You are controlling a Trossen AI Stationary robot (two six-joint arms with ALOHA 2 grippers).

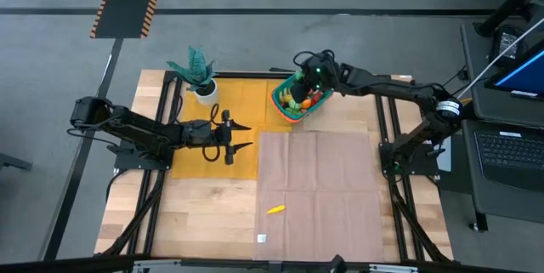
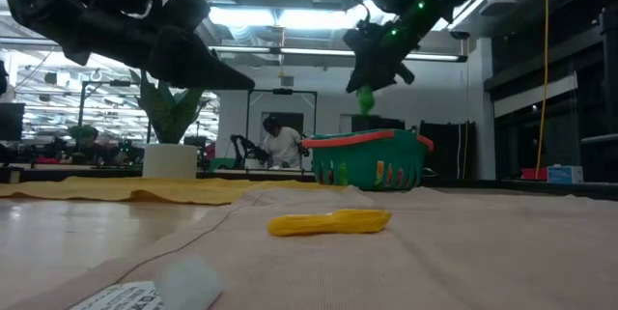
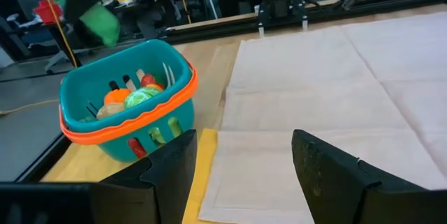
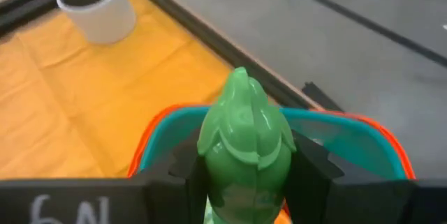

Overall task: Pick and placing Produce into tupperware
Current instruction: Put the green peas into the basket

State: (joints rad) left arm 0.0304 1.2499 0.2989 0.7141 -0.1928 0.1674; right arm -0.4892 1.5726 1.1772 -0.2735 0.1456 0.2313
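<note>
Green toy vegetable held above the teal container

The left gripper (image 1: 240,136) hovers with jaws apart and empty over the yellow cloth (image 1: 200,158) on the surface, the teal plastic container with orange-red rim (image 3: 126,116) just ahead of it. Between the right gripper (image 4: 244,175) jaws sits a green plastic toy vegetable (image 4: 246,147), clamped, directly above that container, which already holds red, orange and green toy produce (image 3: 133,95). A yellow toy piece (image 2: 330,221) lies well apart on the tan mat (image 1: 319,196).

Wooden tabletop (image 1: 212,213), bearing: yellow cloth (image 1: 242,103); tan cloth (image 1: 319,188); white-potted plant (image 1: 201,76); teal tupperware (image 1: 299,96); one yellow produce piece (image 1: 275,209); small white tag (image 1: 262,238).
</note>
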